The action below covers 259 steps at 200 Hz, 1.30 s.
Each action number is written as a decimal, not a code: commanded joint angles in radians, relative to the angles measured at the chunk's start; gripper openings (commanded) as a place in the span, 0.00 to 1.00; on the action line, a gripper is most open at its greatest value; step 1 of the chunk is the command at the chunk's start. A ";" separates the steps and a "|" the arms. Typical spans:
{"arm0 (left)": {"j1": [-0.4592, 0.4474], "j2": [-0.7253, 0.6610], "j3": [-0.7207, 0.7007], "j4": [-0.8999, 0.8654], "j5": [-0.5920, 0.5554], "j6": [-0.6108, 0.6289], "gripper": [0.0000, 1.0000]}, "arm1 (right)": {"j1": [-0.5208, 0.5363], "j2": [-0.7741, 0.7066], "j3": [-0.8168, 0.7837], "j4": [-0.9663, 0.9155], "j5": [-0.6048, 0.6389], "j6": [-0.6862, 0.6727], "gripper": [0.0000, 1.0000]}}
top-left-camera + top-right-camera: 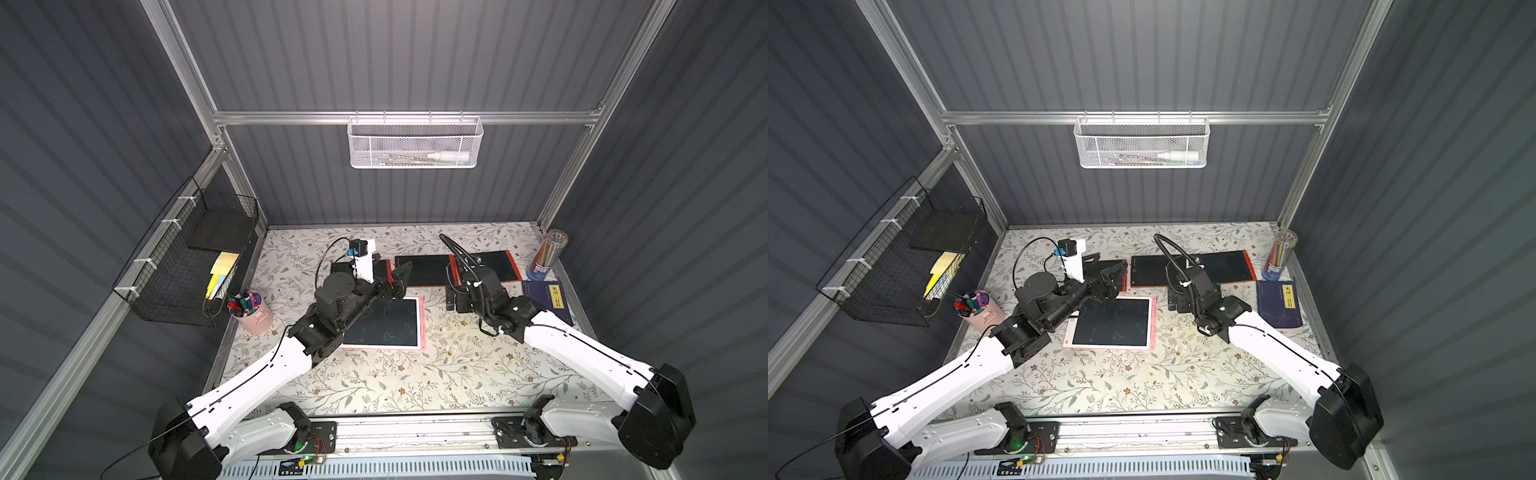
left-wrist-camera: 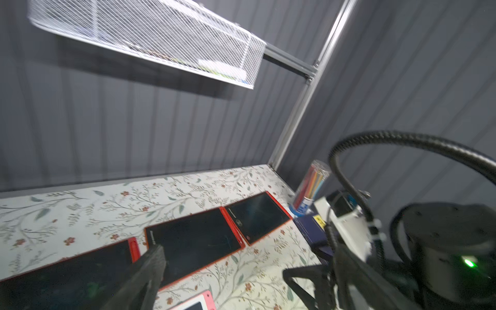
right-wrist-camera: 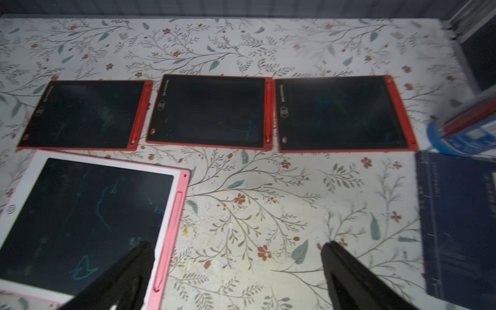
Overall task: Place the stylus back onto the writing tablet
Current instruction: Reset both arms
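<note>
The pink-and-white writing tablet (image 3: pixel 88 209) lies flat on the flowered table, seen in both top views (image 1: pixel 390 320) (image 1: pixel 1113 318). A pink stylus (image 3: pixel 171 236) lies in the slot along its right edge (image 1: pixel 421 320). My right gripper (image 3: pixel 237 248) hovers open over that edge, holding nothing. One of its fingers (image 3: pixel 134 265) is over the screen's corner and the other is over bare table. My left gripper (image 2: pixel 222 268) is open and empty above the tablet's far edge (image 1: pixel 397 280).
Three red tablets (image 3: pixel 83 115) (image 3: pixel 212 110) (image 3: pixel 341 112) lie in a row behind the pink one. At the right are a blue book (image 1: pixel 548 299) and a tube of coloured pencils (image 1: pixel 547 253). A pink cup of markers (image 1: pixel 251 311) and a black wire basket (image 1: pixel 191 257) are at the left.
</note>
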 commanded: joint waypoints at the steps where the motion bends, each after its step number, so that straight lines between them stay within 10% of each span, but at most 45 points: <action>1: 0.009 -0.033 -0.092 0.108 -0.246 0.042 0.99 | -0.010 -0.081 -0.079 0.138 0.162 -0.096 0.99; 55: 0.071 0.006 -0.249 0.278 -0.514 0.127 0.99 | -0.084 -0.185 -0.248 0.364 0.200 -0.232 0.99; 160: 0.478 0.170 -0.458 0.771 -0.372 0.287 0.99 | -0.453 -0.211 -0.575 0.783 0.103 -0.327 0.99; 207: 0.549 0.351 -0.521 1.123 -0.296 0.338 0.99 | -0.590 0.038 -0.683 1.233 -0.014 -0.308 0.99; 259: 0.635 0.419 -0.548 1.356 -0.190 0.373 0.99 | -0.645 0.192 -0.587 1.282 -0.080 -0.343 0.99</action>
